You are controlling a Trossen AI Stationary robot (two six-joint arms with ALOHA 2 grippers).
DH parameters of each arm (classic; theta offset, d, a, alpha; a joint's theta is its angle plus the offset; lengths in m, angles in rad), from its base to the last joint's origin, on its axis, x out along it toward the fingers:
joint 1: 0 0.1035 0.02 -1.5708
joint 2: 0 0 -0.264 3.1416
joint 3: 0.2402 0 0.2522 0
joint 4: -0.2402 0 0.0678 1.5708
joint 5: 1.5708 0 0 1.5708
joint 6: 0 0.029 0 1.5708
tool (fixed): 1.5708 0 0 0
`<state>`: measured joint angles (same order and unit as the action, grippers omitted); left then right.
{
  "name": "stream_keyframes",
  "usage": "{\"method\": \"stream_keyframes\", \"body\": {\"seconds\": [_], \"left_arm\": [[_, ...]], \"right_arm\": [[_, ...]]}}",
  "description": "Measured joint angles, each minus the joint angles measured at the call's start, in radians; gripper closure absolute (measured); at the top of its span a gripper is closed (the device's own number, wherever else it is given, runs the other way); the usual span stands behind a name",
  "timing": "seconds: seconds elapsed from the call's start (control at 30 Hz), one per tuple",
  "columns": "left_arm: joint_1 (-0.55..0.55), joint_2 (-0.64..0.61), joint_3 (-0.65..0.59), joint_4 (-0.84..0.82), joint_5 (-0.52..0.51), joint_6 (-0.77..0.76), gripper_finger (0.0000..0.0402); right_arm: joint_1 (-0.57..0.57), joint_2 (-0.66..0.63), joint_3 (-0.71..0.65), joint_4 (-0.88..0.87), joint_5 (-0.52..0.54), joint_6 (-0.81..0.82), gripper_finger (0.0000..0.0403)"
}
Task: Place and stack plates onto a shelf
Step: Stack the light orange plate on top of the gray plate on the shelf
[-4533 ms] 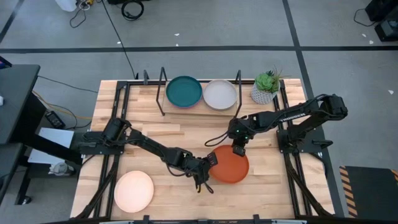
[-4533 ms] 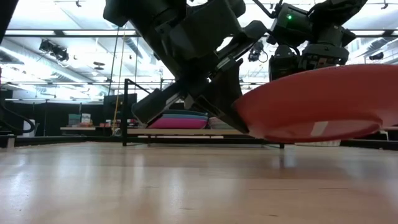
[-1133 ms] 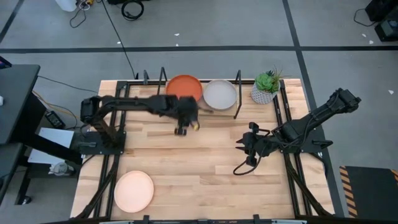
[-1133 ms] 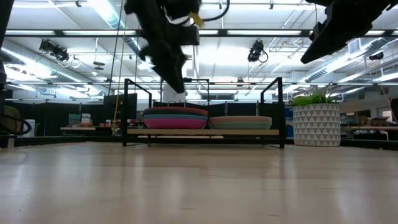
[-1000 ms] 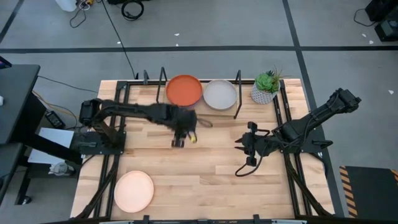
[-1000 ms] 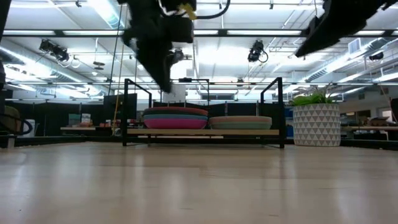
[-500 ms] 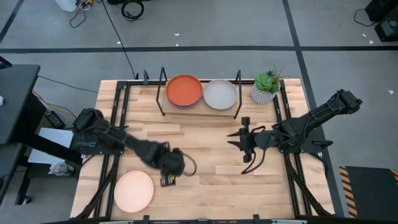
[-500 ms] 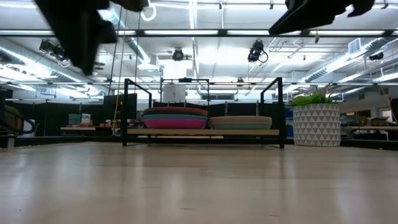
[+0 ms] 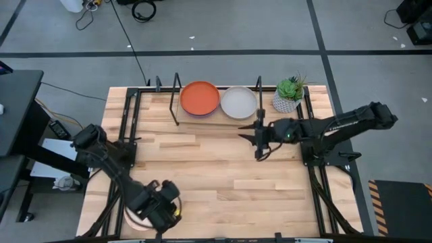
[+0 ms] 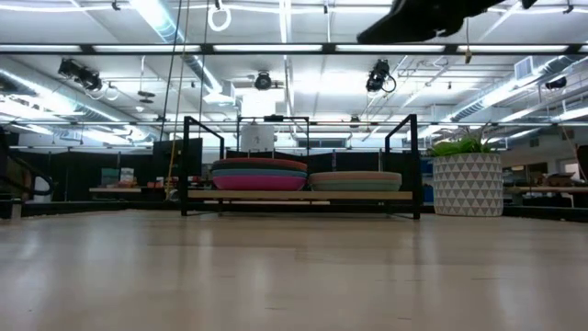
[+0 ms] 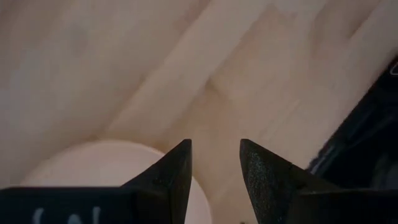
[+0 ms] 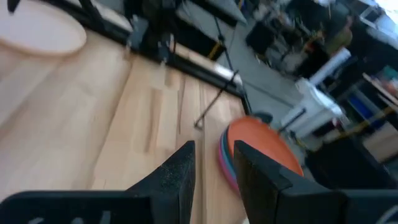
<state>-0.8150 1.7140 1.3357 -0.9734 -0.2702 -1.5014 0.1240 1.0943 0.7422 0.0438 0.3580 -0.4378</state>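
Peach plate [image 9: 135, 217] sits directly under our left gripper [image 9: 164, 209], its fingers parted and empty; our right gripper [image 9: 258, 135], empty too, waits near the shelf [image 9: 177, 101].

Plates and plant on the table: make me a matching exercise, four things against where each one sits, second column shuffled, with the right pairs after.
Things:
1. orange-red plate
2. grey plate
3. peach plate
4. potted plant

Places:
A. on the table, right of the shelf
B. near corner, under the left gripper
C. top of the shelf's left stack
D. top of the shelf's right stack

Pairs: 1-C, 2-D, 3-B, 4-A
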Motion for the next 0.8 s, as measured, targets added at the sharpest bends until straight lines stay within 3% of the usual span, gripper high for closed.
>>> {"method": "stream_keyframes", "body": {"seconds": [0.17,0.27,0.57,0.8], "left_arm": [[-0.052,0.051,0.0,0.029,-0.015,-0.121,0.026],[-0.069,0.082,-0.001,0.034,0.008,-0.177,0.026],[-0.086,0.147,-0.001,0.042,0.118,-0.299,0.026],[-0.087,0.152,-0.001,0.039,0.134,-0.387,0.026]], "right_arm": [[-0.113,0.014,0.001,0.086,-0.206,-0.037,0.0287],[-0.165,0.047,0.001,0.139,-0.273,-0.038,0.0287],[-0.226,0.2,0.001,0.351,-0.28,-0.145,0.0303],[-0.233,0.278,0.001,0.497,-0.281,-0.221,0.0303]]}}
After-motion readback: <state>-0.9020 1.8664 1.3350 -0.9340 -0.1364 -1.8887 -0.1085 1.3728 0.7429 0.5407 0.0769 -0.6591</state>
